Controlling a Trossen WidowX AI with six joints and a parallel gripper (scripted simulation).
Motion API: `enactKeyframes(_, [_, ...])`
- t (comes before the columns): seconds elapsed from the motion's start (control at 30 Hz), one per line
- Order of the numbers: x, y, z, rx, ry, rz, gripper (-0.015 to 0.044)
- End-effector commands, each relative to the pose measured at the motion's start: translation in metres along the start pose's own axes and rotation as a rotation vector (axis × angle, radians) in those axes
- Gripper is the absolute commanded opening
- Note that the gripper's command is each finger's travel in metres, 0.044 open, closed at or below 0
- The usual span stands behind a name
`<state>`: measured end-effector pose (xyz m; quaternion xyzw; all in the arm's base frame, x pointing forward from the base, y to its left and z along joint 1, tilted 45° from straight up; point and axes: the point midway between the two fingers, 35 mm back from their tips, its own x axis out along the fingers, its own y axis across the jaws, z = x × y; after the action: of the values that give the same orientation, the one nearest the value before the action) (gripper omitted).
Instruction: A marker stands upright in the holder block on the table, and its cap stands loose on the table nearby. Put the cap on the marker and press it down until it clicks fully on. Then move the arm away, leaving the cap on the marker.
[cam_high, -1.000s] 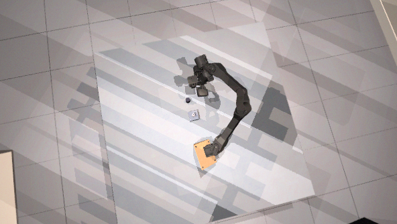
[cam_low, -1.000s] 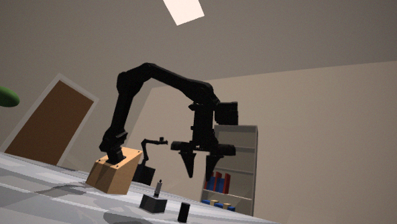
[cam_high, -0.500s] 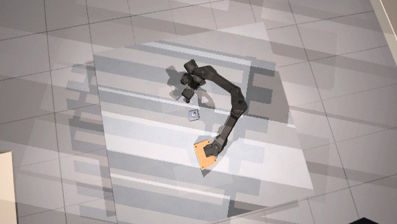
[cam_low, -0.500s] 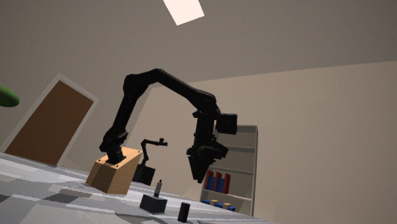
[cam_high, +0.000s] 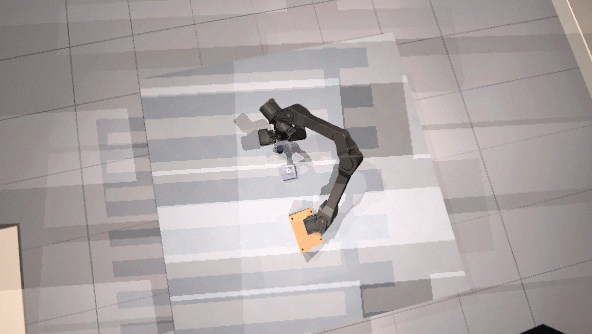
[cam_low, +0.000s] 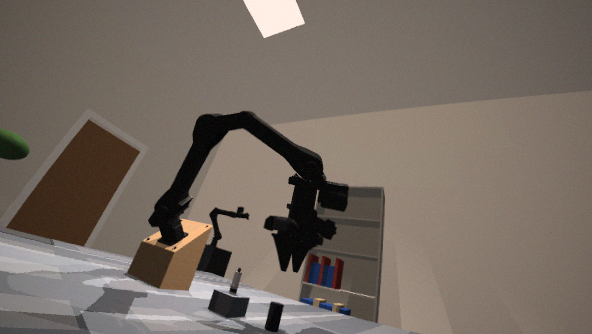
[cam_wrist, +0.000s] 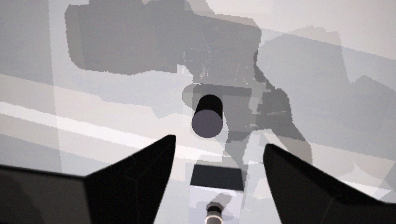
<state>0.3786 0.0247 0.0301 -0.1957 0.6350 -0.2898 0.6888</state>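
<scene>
Hovering above the table, the black parallel-jaw gripper points its fingers downward, partly spread, with nothing between them. Exterior view: fingertips hang well clear of the surface, above and slightly right of the dark cylindrical cap. The cap stands upright and loose on the table, just beside the dark rectangular holder block. The slim grey marker stands upright in that block, uncapped, dark tip showing.

Wrist view: the cap sits centred ahead of the gap between the two dark fingers, untouched. The holder block lies nearer the camera, with the marker at the bottom edge.

Top view: the gripper is over the cap; the holder block lies between the cap and the orange wooden arm base.
</scene>
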Motion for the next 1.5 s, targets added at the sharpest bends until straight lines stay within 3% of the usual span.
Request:
enactKeyframes(0.0, [0.003, 0.013, -0.016, 0.309, -0.023, -0.066, 0.0247])
enactKeyframes(0.3, [0.003, 0.012, -0.017, 0.309, -0.023, -0.066, 0.0247])
enactKeyframes(0.47, [0.038, 0.01, -0.016, 0.31, -0.023, -0.067, 0.0247])
enactKeyframes(1.47, [0.084, 0.007, -0.016, 0.31, -0.024, -0.068, 0.0247])
